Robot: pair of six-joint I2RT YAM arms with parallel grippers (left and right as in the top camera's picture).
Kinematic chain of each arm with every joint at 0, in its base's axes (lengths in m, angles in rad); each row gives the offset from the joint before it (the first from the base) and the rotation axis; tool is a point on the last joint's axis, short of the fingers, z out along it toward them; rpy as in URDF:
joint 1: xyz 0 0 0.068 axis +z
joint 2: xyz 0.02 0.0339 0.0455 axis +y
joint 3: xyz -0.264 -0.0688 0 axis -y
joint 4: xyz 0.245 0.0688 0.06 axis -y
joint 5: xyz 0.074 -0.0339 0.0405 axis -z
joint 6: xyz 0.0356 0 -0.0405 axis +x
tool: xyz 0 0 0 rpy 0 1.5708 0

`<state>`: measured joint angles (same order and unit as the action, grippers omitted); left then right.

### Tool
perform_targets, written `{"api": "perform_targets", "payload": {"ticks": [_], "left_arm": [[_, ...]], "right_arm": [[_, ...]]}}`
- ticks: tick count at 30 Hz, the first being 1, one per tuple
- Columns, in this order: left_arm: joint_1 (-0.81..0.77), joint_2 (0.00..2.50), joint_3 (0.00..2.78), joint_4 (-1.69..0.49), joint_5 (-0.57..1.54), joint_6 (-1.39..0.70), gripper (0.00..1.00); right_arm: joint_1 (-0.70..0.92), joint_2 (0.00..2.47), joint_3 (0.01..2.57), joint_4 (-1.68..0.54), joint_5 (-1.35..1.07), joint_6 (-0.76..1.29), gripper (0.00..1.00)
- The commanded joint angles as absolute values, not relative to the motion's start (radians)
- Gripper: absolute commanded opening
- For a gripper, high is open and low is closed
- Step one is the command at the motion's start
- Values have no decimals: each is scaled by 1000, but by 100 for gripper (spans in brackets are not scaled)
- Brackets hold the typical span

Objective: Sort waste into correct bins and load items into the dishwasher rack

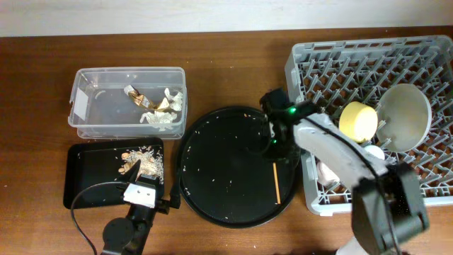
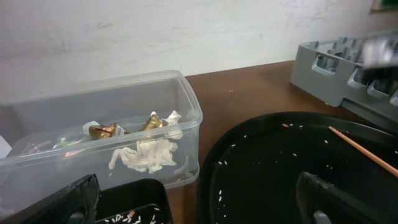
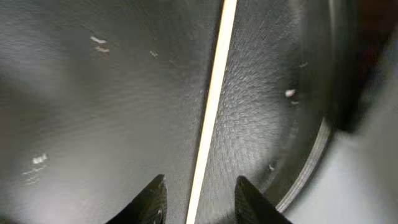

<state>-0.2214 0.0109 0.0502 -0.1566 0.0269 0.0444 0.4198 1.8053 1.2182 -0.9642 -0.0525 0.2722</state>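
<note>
On the round black tray [image 1: 226, 177], right side: one wooden chopstick [image 1: 276, 182] lies flat, close to the rim nearest the dishwasher rack [image 1: 354, 48].
Hard to see: from overhead the right fingertips vanish, black on black. The rack's right edge is cut off. Pale shapes low in the rack sit partly behind the right arm [image 1: 340, 152], too covered to name.
Surface and room: dark brown wooden table [image 1: 226, 64], pale wall [image 2: 124, 31] behind it. White grains [image 3: 38, 159] dot the round tray.
Chopstick axis: from overhead it runs near-to-far across the table, barely slanted.
Right gripper [image 3: 198, 200]: parted, one fingertip on each side of the chopstick, not pinching it. Whether the tips touch the tray cannot be told.
Left gripper [image 2: 196, 186]: spread wide, nothing between the fingers, over the near edge of the shallow black tray [image 1: 88, 177].
Elsewhere: tissue [image 2: 143, 155] and wrappers [image 2: 102, 130] in the clear tub [image 1: 106, 106]. Crumbs [image 1: 138, 163] lie on the shallow tray. Plate [image 1: 407, 117] and yellow bowl [image 1: 357, 120] stand in the rack.
</note>
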Motion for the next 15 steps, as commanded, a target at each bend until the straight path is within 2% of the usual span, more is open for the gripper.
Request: {"api": "perform_targets", "payload": {"ticks": [1,4,8,15], "left_arm": [[-220,6,44,-155,31,38,99],[-220,6,44,-155,31,38,99],[-220,6,44,-155,31,38,99],[-220,6,44,-155,31,38,99]], "right_arm": [[418,1877,1189,-923,-41,324,34],[418,1926,1189,-892,-41,331,32],[418,1941,1177,-878,-45,370,4],[418,1834,1230,-901,-44,346,4]]}}
